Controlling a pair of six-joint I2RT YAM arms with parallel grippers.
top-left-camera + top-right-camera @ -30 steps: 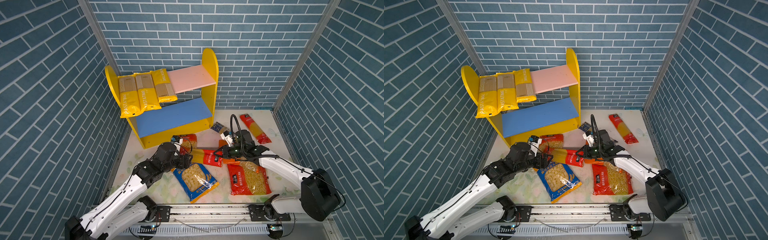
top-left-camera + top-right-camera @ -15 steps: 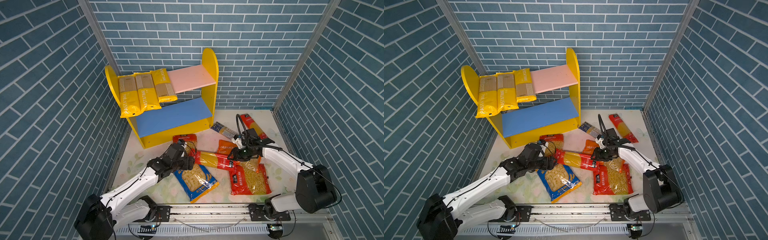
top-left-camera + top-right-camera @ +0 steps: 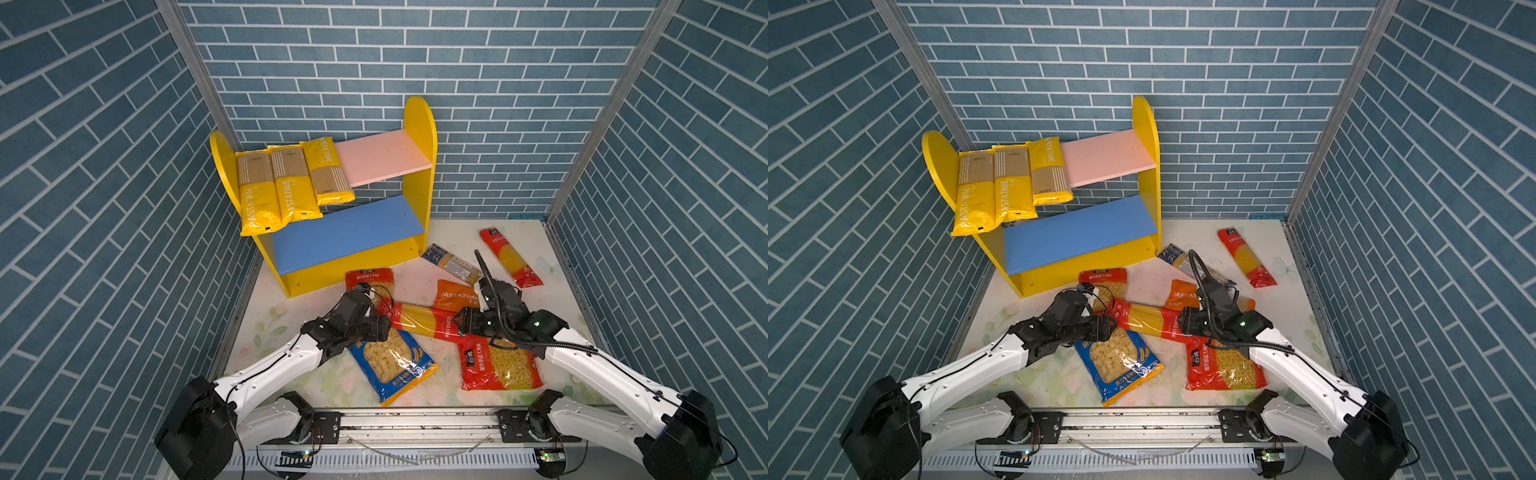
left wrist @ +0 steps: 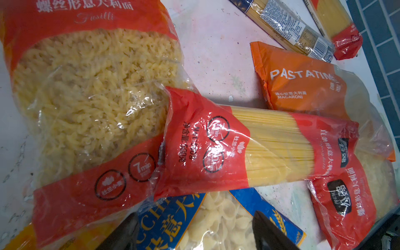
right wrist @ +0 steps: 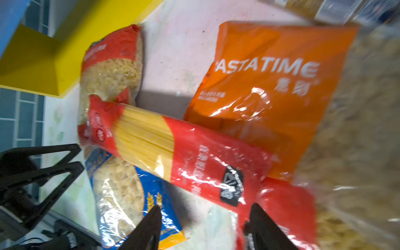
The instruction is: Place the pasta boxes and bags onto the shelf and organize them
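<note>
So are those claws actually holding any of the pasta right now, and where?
Nothing is held. The left gripper and right gripper stand open at opposite ends of the red spaghetti pack, neither gripping it.

Between the black left claw (image 3: 383, 328) and the black right claw (image 3: 459, 323), the spaghetti pack (image 3: 419, 320) is showing red ends around clear film over yellow strands. Below the left claw, the shell bag (image 3: 390, 361) is showing blue with a yellow border. Beside the right claw, the macaroni bag (image 3: 455, 296) is glowing orange with white lettering; the shelf (image 3: 419, 124) is showing yellow, pink and blue.
</note>
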